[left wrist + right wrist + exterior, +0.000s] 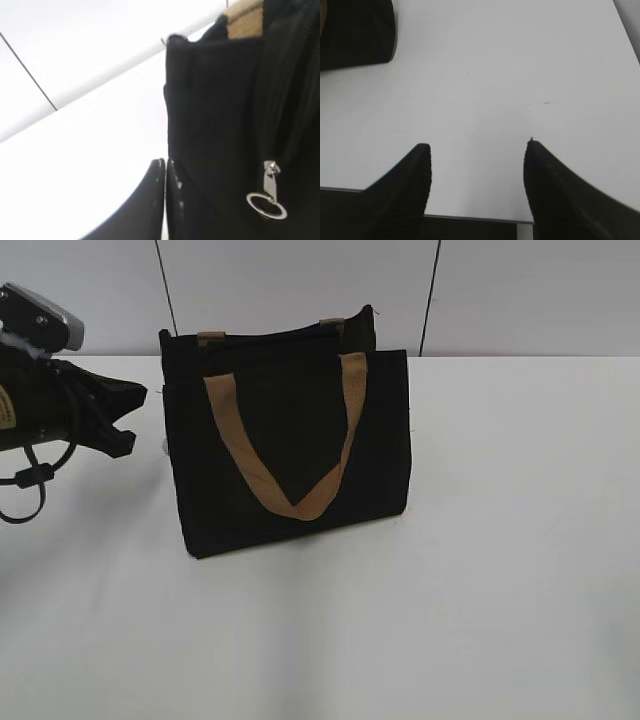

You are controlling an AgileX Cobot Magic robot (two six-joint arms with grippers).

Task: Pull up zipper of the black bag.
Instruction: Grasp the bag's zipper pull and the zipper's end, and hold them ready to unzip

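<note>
So on the far left of the exterior view you've got the left claw (128, 418) hanging just above the white table (500, 590), pointing right at the left side of the black bag (290, 455) and sitting just beside it, though I honestly can't tell from that angle if it's touching. The left wrist view helps a lot here: the two black fingers (150, 200) are pressed together with barely a sliver of light between them, so that claw is basically closed and it's got nothing in it. They sit just short of the bag's (225, 110) side panel, near the bottom of the frame. A bit to the right of them on the same panel there's the silver zipper pull (270, 192) with its little ring dangling at the end, close to the fingers but not pinched by them. A bit of tan strap (244, 20) pokes in at the top of that view. Moving to the middle of the exterior view, the bag stands upright on the table, with one tan handle (290, 455) drooping down its front in a V shape and the tabs of the other handle (211, 338) showing along the top edge. Over on the right, the right claw (477, 165) only shows in its own wrist view: it's spread wide, holding nothing, hovering over bare table, with just a corner of the bag (355, 32) peeking in at the top left.
</note>
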